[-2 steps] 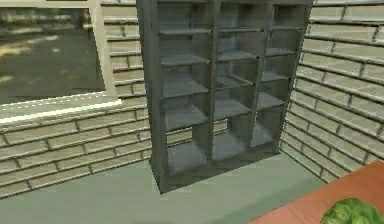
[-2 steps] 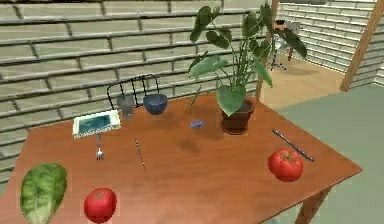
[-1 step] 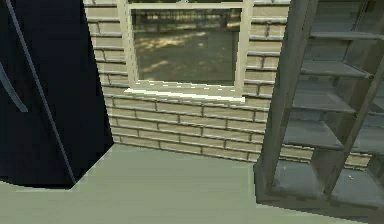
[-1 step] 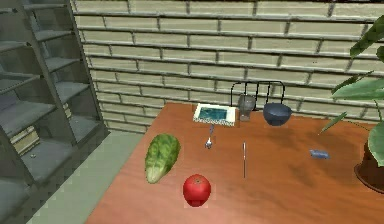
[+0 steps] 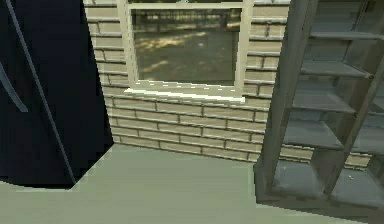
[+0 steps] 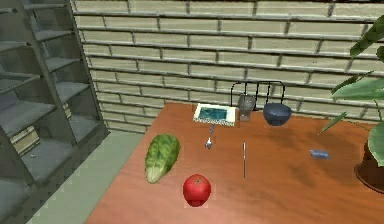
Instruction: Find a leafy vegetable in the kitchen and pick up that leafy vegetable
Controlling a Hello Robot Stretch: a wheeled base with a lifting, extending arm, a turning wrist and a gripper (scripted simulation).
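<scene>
While your forward view faces a dark fridge (image 5: 40, 90), a window (image 5: 185, 45) and a grey shelf unit (image 5: 330, 110), the arm side view suggests the search is done: the leafy vegetable (image 6: 161, 158) lies on the table (image 6: 290, 180), near a red fruit (image 6: 197, 189). The pickup remains, and you cannot tell the fingers' state.

In the forward view a fridge (image 5: 45, 90) stands at the left, a window (image 5: 187, 45) sits in the wall (image 5: 170, 125) behind, and a shelf unit (image 5: 330, 110) stands at the right. In the arm side view the shelf unit is left of a table (image 6: 290, 195). On the table the lettuce (image 6: 161, 157) lies near the left edge, with a round fruit (image 6: 197, 189) just right of it and nearer. A rack (image 6: 258, 98) and a bowl (image 6: 277, 114) stand at the back, and a plant (image 6: 372, 100) at the right.
</scene>
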